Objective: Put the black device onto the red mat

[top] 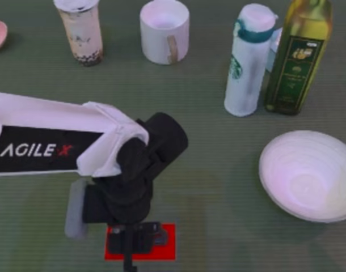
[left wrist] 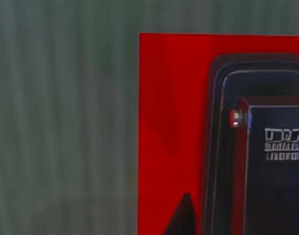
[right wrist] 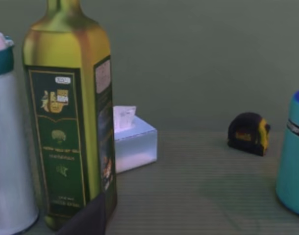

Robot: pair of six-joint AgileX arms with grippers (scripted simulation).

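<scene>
**Left arm over the red mat, black device on the mat**

The left gripper (top: 129, 249) is positioned at the near edge of the table, left of centre in the top view, directly above the red mat (top: 168, 242). The arm's black wrist housing covers most of the mat from above. The black device (top: 144, 237) lies on the mat, partly hidden under the gripper. Whether the fingers are clamped on the device or spread clear of it cannot be determined from any view.

In the left wrist view the red mat (left wrist: 171, 122) fills the centre, and the black device (left wrist: 267, 161) rests on it, showing a rounded outline, a small metal rivet and white lettering on its upper face. A dark pointed shape, probably one fingertip, intrudes at the frame edge beside the device.

The right arm does not appear in the top view. Its wrist camera faces the olive oil bottle (right wrist: 68, 122) at close range.

Other items on the table:
- white bowl (top: 309, 175), right side;
- white thermos (top: 248, 59), just beside the olive oil bottle (top: 298, 54);
- white mug (top: 164, 31), far centre.
</scene>
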